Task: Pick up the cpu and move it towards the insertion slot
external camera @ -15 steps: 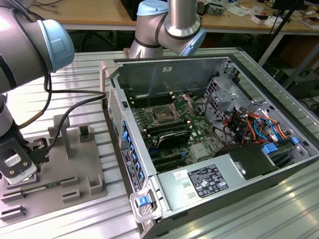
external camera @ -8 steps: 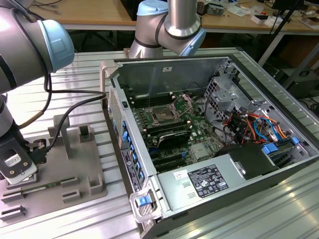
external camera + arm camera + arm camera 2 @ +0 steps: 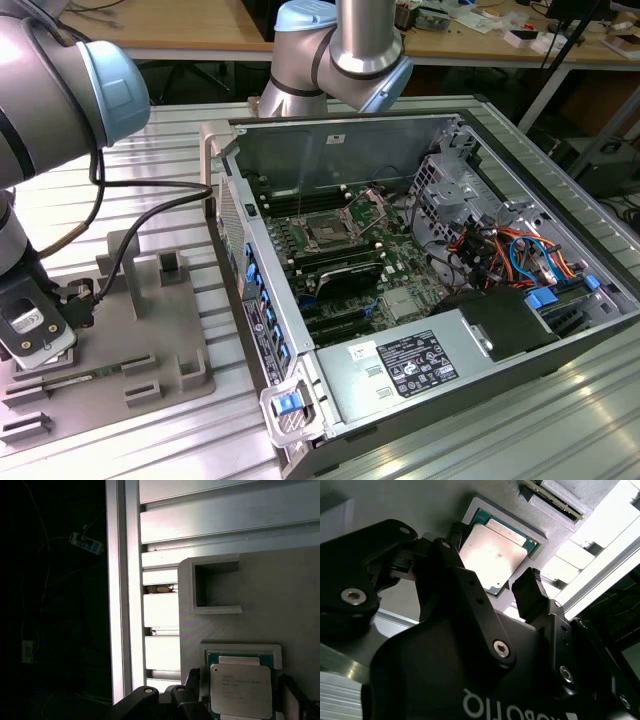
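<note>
A ribbed silvery metal desk [image 3: 170, 140] carries everything here. Flat on it, toward the exterior view's left, lies a grey plastic tray [image 3: 150, 322] with raised blocks. Just beside the tray, toward the exterior view's right, an open computer case [image 3: 255, 300] lies on its side.

Tabletop [image 3: 150, 160] of ribbed aluminium profiles, slots running lengthwise. Strong glare on the slats at the exterior view's lower right. At the rear, a wooden desk [image 3: 170, 25]. Beside it toward the exterior view's right, a second wooden desk [image 3: 470, 45] strewn with small items, carried on a slanted grey metal leg [image 3: 548, 90]. Floor [image 3: 200, 80] beneath both in deep shadow. In the first wrist view, a bright edge rail [image 3: 120, 580] bounding the slats. Beyond it, darkness with a pale connector on a loose cable [image 3: 86, 541].
</note>
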You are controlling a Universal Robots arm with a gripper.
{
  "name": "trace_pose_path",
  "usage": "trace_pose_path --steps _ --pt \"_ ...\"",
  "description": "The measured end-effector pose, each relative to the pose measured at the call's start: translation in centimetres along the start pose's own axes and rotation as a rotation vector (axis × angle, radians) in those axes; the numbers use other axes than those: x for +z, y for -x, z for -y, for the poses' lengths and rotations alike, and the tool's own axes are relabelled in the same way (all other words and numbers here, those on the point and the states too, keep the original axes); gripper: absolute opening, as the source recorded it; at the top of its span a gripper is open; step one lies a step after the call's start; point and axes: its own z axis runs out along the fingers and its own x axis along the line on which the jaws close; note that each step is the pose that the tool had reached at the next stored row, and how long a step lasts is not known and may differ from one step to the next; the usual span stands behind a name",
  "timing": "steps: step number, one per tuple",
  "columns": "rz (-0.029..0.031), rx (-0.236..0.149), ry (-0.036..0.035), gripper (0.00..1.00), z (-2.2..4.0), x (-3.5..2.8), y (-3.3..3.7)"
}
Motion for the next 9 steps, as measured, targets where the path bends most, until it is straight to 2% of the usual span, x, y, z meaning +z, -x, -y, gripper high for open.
trace_pose_path --steps 9 --pt "-0.0001 -0.005 -0.0004 0.66 -0.07 0.08 0.01"
